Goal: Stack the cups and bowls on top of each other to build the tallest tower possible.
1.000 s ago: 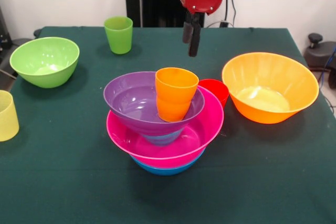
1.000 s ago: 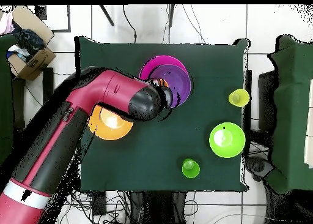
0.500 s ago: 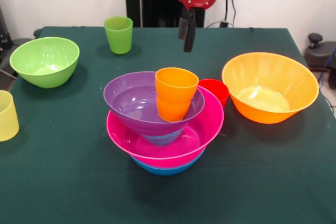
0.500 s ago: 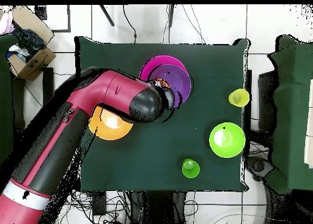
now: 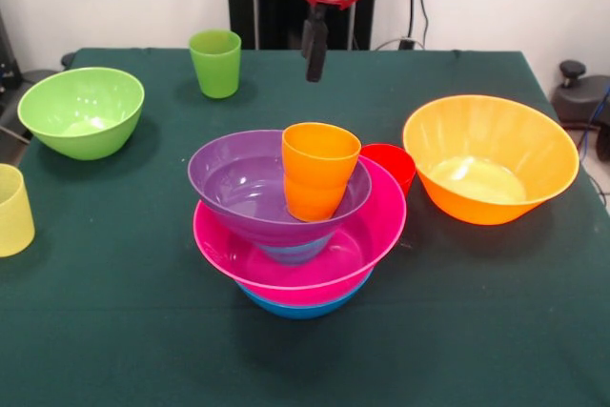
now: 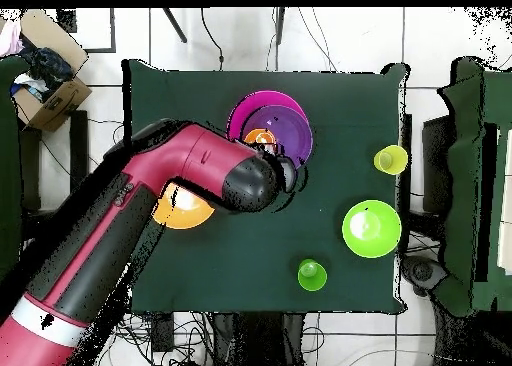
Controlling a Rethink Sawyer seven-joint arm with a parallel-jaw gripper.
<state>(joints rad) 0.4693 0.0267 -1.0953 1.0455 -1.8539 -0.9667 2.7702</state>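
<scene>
The tower stands mid-table: a large blue bowl [image 5: 300, 309] at the bottom, then the pink bowl [image 5: 374, 235], a small blue bowl [image 5: 291, 253], the purple bowl [image 5: 233, 183] and the orange cup [image 5: 319, 173] leaning inside it. The red cup [image 5: 393, 164] sits on the cloth just behind the pink bowl. My gripper [image 5: 314, 71] hangs empty and open, high above the table behind the tower. In the overhead view my arm's wrist [image 6: 250, 182] covers it, beside the purple bowl [image 6: 292, 130] and orange cup [image 6: 260, 138].
The orange bowl [image 5: 491, 157] stands at the right. The lime green bowl [image 5: 81, 110] and the pale yellow cup [image 5: 11, 209] are at the left. The green cup [image 5: 215, 62] is left of centre, near the table's back edge [image 5: 286, 50].
My gripper has moved left in the front view. The bowls and cups have not moved.
</scene>
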